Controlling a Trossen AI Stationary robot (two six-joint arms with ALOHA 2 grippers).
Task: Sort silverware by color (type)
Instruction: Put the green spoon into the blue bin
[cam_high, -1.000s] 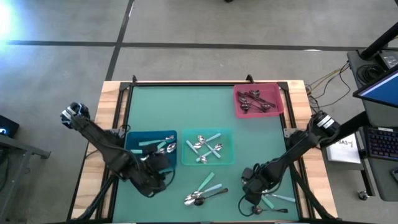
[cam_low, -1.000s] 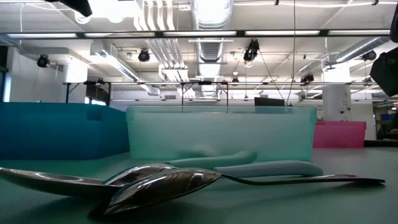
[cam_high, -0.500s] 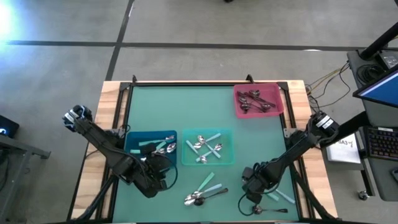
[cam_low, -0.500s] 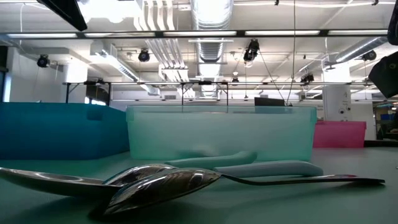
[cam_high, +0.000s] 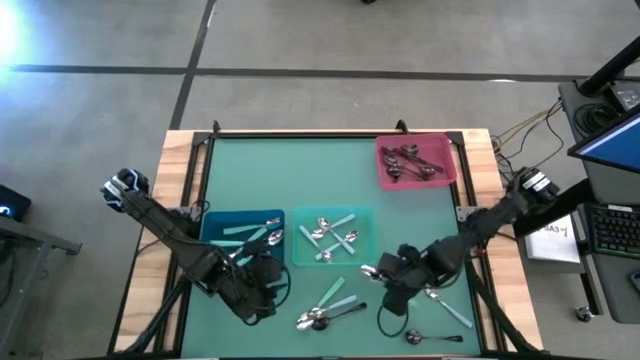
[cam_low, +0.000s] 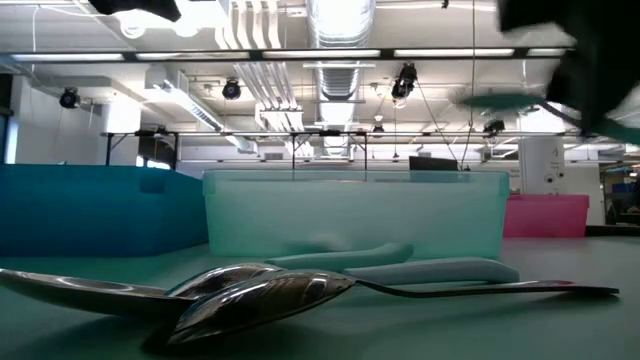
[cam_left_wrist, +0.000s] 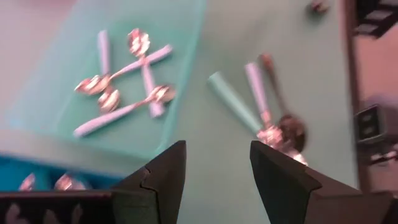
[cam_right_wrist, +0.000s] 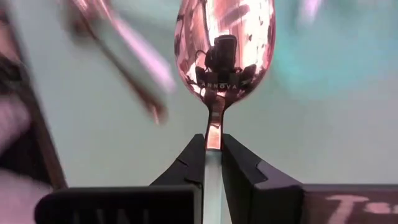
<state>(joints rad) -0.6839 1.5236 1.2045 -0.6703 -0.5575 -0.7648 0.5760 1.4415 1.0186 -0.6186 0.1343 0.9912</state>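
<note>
My right gripper (cam_high: 385, 277) hangs above the mat near the table's front, right of the middle, shut on a teal-handled spoon (cam_right_wrist: 225, 43) whose shiny bowl (cam_high: 368, 270) sticks out ahead of the fingers. My left gripper (cam_high: 265, 292) stands open just in front of the blue bin (cam_high: 243, 238), holding nothing (cam_left_wrist: 214, 174). A loose cluster of silver, teal-handled and dark spoons (cam_high: 328, 305) lies flat on the mat between the two grippers, close up in the low view (cam_low: 250, 295). My right gripper pinches the spoon's pale teal handle (cam_right_wrist: 212, 177) between its two fingers (cam_right_wrist: 245, 168), just behind the metal neck (cam_right_wrist: 214, 127). The fingers run along the spoon. The spoon is lifted clear of the mat, its bowl out past the fingertips.
The teal bin (cam_high: 333, 236) holds several light-blue-handled spoons and the pink bin (cam_high: 414, 160) at the far right holds dark ones. A light-blue-handled spoon (cam_high: 450, 312) and a dark spoon (cam_high: 425, 338) lie on the mat near the front right corner.
My right gripper has lifted a teal-handled spoon off the mat at the front right and carried it up, toward the table's left and a little toward the far edge. My left gripper has shifted slightly toward the right.
</note>
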